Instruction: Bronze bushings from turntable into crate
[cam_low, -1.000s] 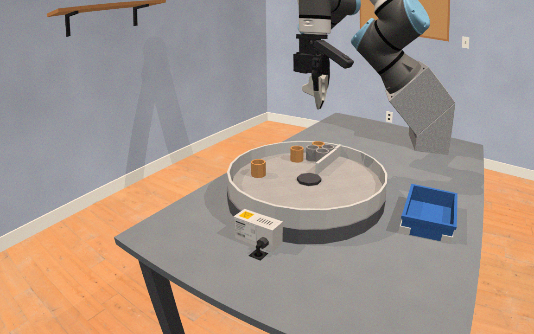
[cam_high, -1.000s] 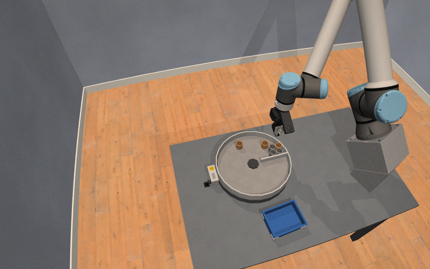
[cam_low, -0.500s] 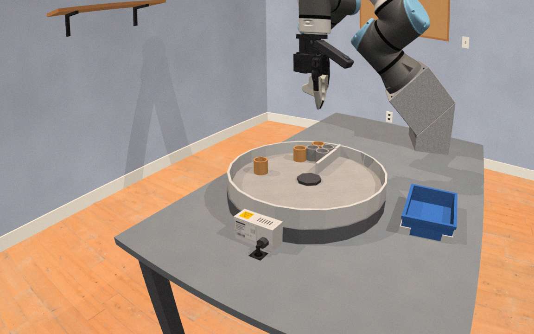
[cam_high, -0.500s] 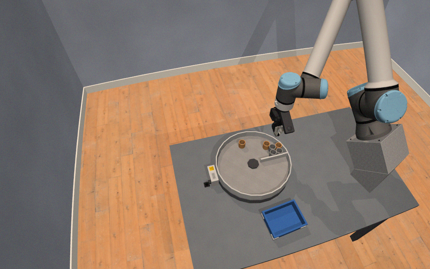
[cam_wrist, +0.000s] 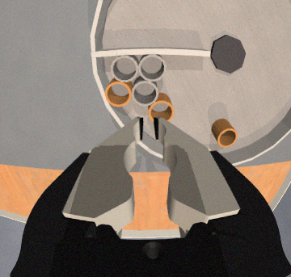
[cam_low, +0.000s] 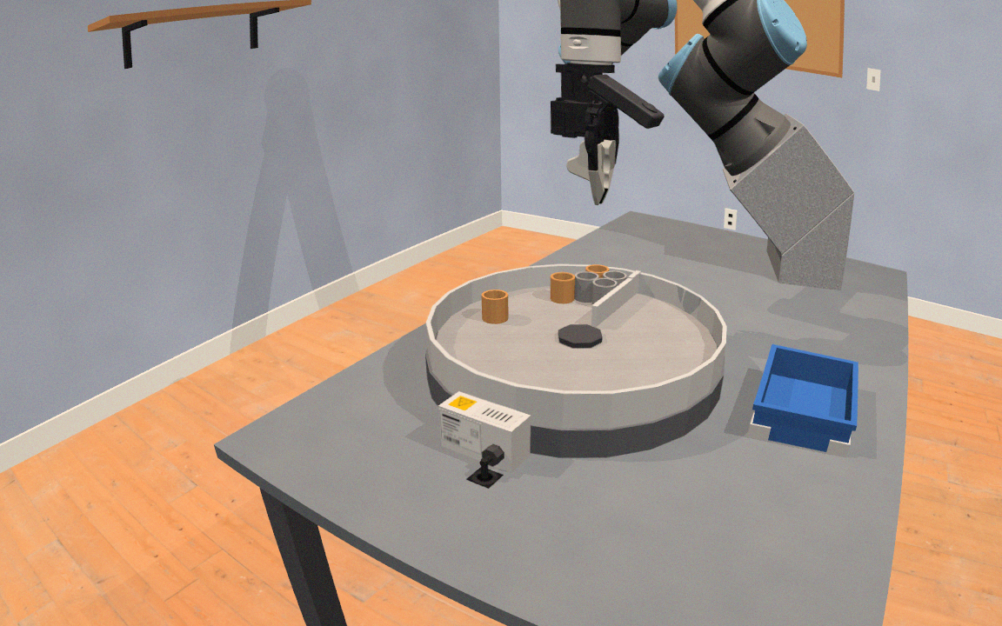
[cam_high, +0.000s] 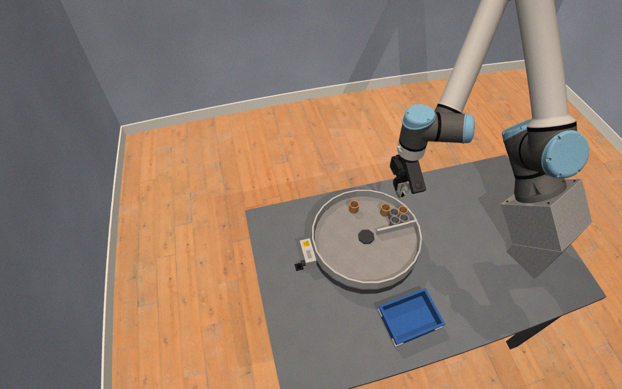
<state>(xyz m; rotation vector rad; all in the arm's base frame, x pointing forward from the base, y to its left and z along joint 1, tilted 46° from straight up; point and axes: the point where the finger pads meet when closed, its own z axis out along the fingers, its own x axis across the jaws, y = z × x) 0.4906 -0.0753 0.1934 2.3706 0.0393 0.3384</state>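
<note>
Three upright, open-ended, orange-brown bronze bushings (cam_high: 353, 207) (cam_low: 494, 307) (cam_wrist: 221, 128)

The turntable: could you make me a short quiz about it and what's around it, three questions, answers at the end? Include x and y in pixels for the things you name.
1. How many bronze bushings (cam_high: 353, 209) (cam_low: 494, 309) (cam_wrist: 221, 128) stand on the turntable (cam_high: 367, 278) (cam_low: 575, 410) (cam_wrist: 95, 28)?
2. True or false: the blue crate (cam_high: 435, 308) (cam_low: 812, 432) already holds a bushing.
3. Which is the gripper (cam_high: 401, 194) (cam_low: 600, 201) (cam_wrist: 148, 119) doing?
A) gripping a steel bushing
B) hanging over the crate
C) held up above the table, with nothing between its fingers

Key: 1. three; 2. false; 3. C
</note>
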